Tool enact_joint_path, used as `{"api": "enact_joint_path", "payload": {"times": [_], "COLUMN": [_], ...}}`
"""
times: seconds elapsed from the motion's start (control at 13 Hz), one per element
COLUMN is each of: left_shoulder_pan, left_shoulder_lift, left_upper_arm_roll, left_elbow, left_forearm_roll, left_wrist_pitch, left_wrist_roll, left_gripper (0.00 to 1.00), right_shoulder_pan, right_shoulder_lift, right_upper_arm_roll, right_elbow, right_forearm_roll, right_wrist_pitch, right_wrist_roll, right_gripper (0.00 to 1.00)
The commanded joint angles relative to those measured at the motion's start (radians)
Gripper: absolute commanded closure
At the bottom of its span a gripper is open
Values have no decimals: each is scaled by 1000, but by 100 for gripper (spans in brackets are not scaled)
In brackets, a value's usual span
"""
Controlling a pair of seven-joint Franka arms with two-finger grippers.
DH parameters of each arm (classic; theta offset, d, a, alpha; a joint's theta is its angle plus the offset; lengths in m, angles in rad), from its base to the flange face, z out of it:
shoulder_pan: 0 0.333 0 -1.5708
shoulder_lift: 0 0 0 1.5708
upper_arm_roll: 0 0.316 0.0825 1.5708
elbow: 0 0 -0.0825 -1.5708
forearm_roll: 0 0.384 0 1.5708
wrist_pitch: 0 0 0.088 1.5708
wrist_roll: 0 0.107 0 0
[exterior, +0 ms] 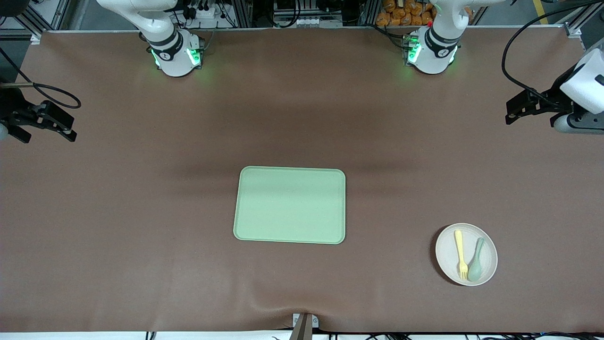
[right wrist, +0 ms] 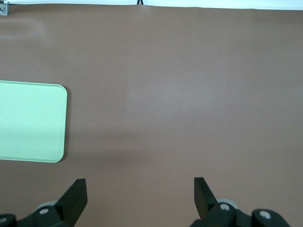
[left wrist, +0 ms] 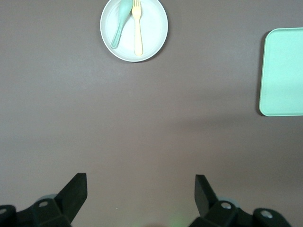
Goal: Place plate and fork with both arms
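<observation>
Nearest the front camera we found the plate (exterior: 466, 254) on the brown worktop (exterior: 141, 212), toward the left arm's end, with the yellow fork (exterior: 460, 254) lying in it just beside a pale grey-green spoon (exterior: 476, 260); whether the two touched we could not quite tell. A little farther from the camera, near the middle of the worktop and well apart from the plate, the light-green tray (exterior: 289, 205) lay bare. Farther up still, both arms waited at the worktop's ends. The left gripper (exterior: 528, 107) hung over the worktop at the left arm's end, its jaws spread wide and holding nothing. The right gripper (exterior: 40, 123) hung over the right arm's end, jaws likewise wide apart and empty.
</observation>
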Motion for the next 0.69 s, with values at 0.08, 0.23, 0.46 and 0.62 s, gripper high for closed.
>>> {"api": "enact_joint_path", "payload": {"times": [0.08, 0.23, 0.46, 0.62], "left_shoulder_pan": [4, 15, 47, 76], "left_shoulder_lift": [16, 35, 64, 96], "left_upper_arm_roll": [1, 1, 2, 2], "left_elbow": [9, 13, 15, 18], "left_forearm_roll": [6, 27, 35, 33], "left_wrist_pitch": [-7, -5, -2, 2], "left_wrist_roll": [-5, -2, -2, -20], "left_gripper": [0, 0, 0, 0], "right_shoulder_pan": [-9, -9, -9, -9], "right_shoulder_lift": [10, 10, 10, 10], "right_upper_arm_roll": [6, 6, 6, 6], "right_elbow": [22, 22, 20, 22], "right_forearm_roll": [13, 13, 13, 14], "right_wrist_pitch": [-11, -13, -13, -13], "right_wrist_roll": [-10, -10, -10, -10], "right_gripper": [0, 0, 0, 0]}}
